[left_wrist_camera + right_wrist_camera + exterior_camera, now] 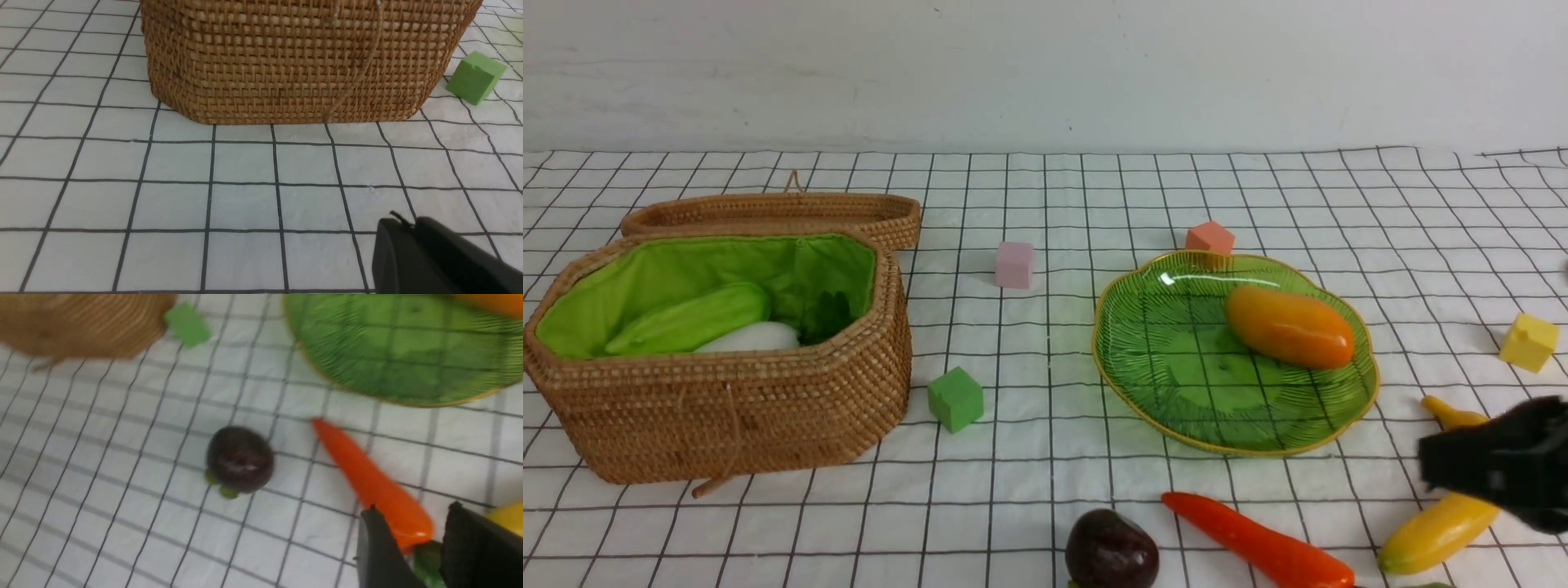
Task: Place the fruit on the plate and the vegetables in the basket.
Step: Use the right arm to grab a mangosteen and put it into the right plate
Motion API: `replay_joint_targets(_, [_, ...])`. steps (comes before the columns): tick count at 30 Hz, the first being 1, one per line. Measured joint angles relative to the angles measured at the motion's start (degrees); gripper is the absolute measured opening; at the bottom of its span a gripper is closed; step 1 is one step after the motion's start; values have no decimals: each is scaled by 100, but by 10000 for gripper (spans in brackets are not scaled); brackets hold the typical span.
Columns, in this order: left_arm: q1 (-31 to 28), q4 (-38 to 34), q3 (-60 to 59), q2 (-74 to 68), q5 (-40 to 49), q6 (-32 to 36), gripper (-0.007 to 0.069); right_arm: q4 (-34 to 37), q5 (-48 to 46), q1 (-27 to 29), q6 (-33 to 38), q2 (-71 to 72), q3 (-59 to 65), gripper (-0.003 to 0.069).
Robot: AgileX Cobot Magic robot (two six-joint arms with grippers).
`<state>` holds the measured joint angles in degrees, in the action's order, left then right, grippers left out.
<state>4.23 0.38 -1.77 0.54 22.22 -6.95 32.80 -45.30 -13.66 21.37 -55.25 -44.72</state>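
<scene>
Right pincer [412, 512] matte blk, 2 tapered fingers [380, 547] w/ pointed tips & smooth flat sides, blocky blk housing [1499, 469] in front view, left pincer [425, 257] also blk, rounded top edge, 1 thin blk wire nub [395, 215] sticking up

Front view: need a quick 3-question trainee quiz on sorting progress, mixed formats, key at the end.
1. True or false: the mango lies on the plate.
2. How many fruits lie on the cloth, off the plate? A) none B) one C) two
3. Fill in: the only vegetable in view outside the basket is the ____.

Key:
1. True.
2. C: the purple fruit and the banana.
3. carrot.
</scene>
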Motion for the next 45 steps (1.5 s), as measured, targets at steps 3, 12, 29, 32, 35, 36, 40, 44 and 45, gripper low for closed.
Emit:
replay_joint_targets(3, [0,0,0,0,0,0,47,42,-70,-434,230,-534,-311,313])
replay_joint_targets(12, [0,0,0,0,0,0,62,-1096,-172,-2359,-250,-2906,-1861,648])
replay_joint_targets(29, [0,0,0,0,0,0,79,-1916,46,-2700,-382,-5154,-2689,535])
replay_joint_targets(32, [0,0,0,0,0,0,79,-1818,-247,-2700,-382,-5171,-2917,535])
replay_joint_targets(35, [0,0,0,0,0,0,81,-1739,-507,-2608,-382,-5147,-3533,535])
replay_joint_targets(36, [0,0,0,0,0,0,81,-1734,-533,-2593,-382,-5146,-3576,535])
replay_joint_targets(40, [0,0,0,0,0,0,81,-1687,-424,-1908,-551,-5125,-4429,535])
replay_joint_targets(44, [0,0,0,0,0,0,84,-1618,597,-1073,-1204,-5357,-4816,535])
replay_joint_targets(45, [0,0,0,0,0,0,85,-1602,648,-1002,-1232,-5396,-4817,535])
